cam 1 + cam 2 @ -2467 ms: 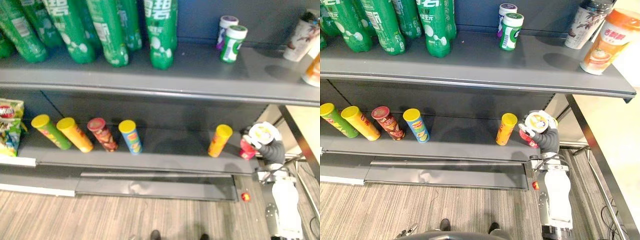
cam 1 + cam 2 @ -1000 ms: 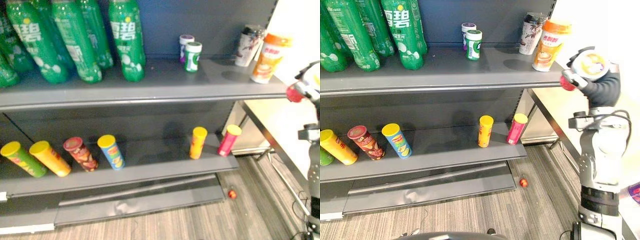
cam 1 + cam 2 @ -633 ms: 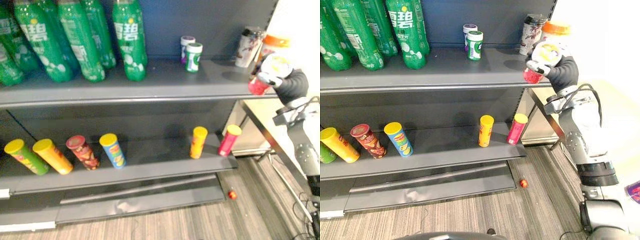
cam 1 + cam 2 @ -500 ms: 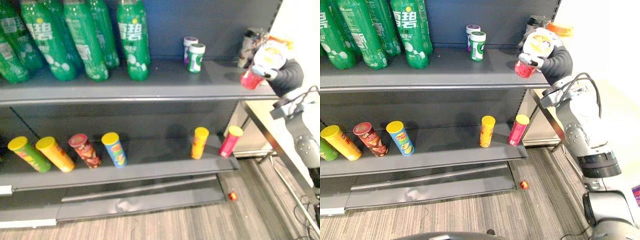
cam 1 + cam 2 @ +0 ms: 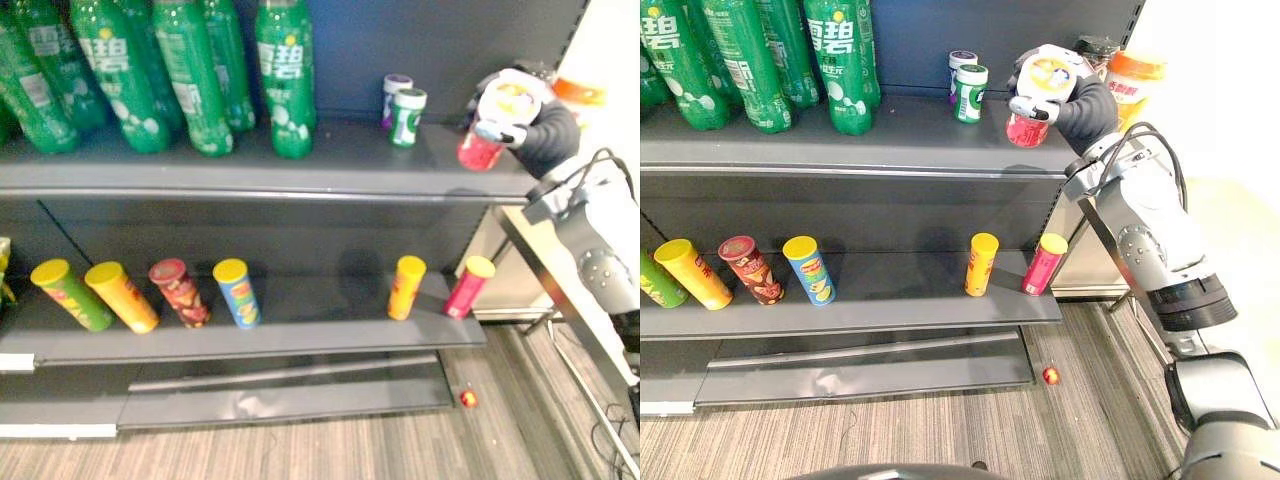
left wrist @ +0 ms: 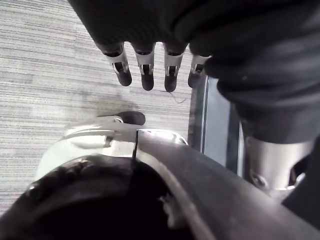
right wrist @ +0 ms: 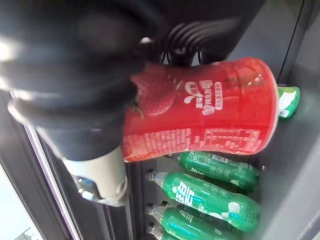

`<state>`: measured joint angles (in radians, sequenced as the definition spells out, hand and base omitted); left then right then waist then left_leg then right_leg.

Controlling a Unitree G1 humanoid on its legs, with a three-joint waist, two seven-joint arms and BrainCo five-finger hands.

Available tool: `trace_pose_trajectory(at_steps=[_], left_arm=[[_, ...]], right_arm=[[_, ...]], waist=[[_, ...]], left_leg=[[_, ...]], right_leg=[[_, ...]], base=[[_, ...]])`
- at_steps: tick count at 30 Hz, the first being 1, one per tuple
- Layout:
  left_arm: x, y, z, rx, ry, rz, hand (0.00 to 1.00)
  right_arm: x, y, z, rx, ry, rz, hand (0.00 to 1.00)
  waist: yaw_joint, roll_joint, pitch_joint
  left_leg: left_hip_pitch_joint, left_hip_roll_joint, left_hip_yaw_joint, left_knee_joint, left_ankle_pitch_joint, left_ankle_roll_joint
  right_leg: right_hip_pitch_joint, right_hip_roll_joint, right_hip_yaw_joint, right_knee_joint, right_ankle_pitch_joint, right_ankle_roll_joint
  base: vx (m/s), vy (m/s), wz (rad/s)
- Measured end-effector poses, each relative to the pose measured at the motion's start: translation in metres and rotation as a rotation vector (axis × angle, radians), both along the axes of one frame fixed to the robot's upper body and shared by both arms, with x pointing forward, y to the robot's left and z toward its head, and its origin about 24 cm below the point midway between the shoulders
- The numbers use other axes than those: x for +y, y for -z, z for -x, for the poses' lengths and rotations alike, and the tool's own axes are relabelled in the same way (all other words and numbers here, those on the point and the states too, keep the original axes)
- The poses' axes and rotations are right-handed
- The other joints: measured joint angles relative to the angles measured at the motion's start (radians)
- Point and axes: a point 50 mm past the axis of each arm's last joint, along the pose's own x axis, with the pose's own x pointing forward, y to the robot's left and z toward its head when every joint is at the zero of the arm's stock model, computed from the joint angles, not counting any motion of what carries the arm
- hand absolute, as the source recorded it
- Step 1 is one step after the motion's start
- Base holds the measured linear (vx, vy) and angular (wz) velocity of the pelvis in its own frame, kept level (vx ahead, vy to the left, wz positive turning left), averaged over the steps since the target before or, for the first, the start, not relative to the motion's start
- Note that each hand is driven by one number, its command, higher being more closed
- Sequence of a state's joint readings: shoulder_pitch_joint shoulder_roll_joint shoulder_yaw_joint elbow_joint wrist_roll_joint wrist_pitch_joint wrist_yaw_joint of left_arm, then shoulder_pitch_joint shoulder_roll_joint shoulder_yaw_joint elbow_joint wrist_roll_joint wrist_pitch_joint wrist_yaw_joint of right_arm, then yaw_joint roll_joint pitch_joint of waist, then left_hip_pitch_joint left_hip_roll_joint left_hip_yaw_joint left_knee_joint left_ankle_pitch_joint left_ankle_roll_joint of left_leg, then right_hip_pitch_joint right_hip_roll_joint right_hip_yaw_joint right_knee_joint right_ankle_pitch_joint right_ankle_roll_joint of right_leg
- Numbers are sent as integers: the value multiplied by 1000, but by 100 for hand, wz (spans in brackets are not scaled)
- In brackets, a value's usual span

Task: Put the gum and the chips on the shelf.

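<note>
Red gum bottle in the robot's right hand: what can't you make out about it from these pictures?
- Top end of the red gum bottle: right wrist view, covered by the right hand.
- Whether its base touches the grey upper shelf: eye views, too small to tell.
- The dark cup behind it: eye views, mostly hidden by the hand.

At least six green bottles (image 5: 285, 80), the row running past the edge. Six chip cans (image 5: 236, 292). One purple-lidded tub (image 5: 962, 64), one green tub (image 5: 972, 92), one red tub (image 5: 1025, 130): three in all. Two cups (image 5: 1133, 85). One small red ball (image 5: 1049, 375).
</note>
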<state>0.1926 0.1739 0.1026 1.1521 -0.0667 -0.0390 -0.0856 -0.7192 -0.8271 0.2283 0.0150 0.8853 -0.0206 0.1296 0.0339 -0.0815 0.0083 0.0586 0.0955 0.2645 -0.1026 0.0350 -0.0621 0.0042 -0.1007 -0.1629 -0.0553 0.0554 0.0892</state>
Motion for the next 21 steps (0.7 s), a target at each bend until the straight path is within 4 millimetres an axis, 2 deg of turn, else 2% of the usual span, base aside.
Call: trace_pose_trajectory(at_steps=[6, 14, 21], left_arm=[[2, 0, -2, 0, 1, -2, 0], [2, -1, -5, -7, 0, -5, 0], [3, -1, -8, -18, -8, -9, 0]], right_arm=[[12, 13, -3, 65, -44, 49, 100], [18, 16, -3, 73, -62, 38, 100], [26, 22, -13, 104, -61, -18, 100]], waist=[[9, -6, 3], [22, -7, 6], [29, -9, 18]], left_leg=[[-4, 1, -4, 0, 1, 0], [-18, 0, -22, 0, 2, 0], [-21, 1, -31, 0, 6, 0]], right_leg=[[-1, 1, -4, -3, 0, 0], [-2, 0, -21, -10, 0, 0], [0, 1, -32, -11, 0, -1]], base=[[0, -2, 1], [5, -4, 5], [8, -5, 4]])
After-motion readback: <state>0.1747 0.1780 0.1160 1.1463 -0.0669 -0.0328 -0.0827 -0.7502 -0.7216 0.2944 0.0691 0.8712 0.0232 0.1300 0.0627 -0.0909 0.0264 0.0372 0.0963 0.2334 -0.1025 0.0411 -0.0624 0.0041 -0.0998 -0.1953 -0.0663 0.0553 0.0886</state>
